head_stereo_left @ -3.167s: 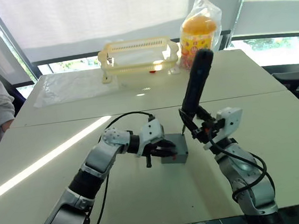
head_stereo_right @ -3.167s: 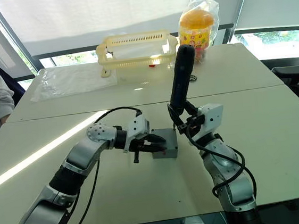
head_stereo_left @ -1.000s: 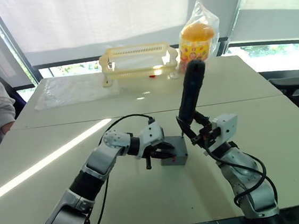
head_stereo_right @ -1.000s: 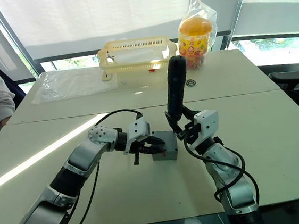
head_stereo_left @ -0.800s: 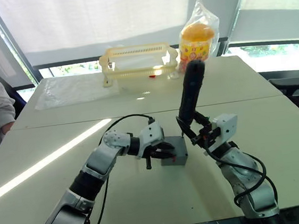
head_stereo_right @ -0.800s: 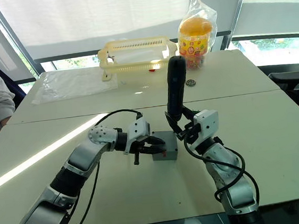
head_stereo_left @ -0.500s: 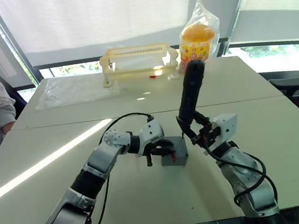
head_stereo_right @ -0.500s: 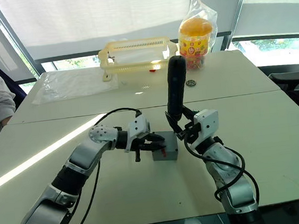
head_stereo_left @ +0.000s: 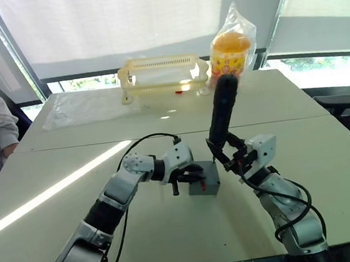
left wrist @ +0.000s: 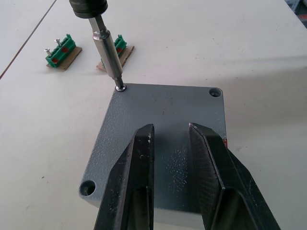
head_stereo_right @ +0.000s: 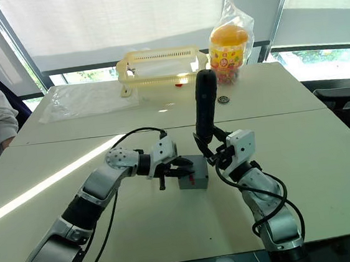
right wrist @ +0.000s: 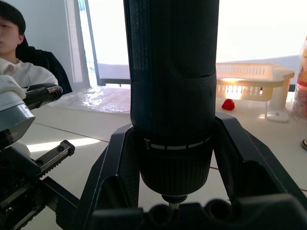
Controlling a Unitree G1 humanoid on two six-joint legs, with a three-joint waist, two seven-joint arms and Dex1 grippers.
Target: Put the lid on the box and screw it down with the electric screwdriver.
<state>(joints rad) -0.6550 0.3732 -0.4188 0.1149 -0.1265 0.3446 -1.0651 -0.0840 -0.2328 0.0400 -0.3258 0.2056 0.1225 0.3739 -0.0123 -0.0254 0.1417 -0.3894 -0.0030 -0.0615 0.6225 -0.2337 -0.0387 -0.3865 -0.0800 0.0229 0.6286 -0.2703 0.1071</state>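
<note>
Table (head_stereo_left: pixel 173 231) | left hand (left wrist: pixel 170 143) parted on lid (left wrist: pixel 163 110) | right hand (right wrist: pixel 172 191) apparently grips electric screwdriver (right wrist: pixel 172 72)

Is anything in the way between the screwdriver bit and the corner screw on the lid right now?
Nothing visible blocks it. The electric screwdriver bit already sits on the corner screw of the lid. The left claw rests on the lid's middle, clear of that corner. The right claw grips the screwdriver.
</note>
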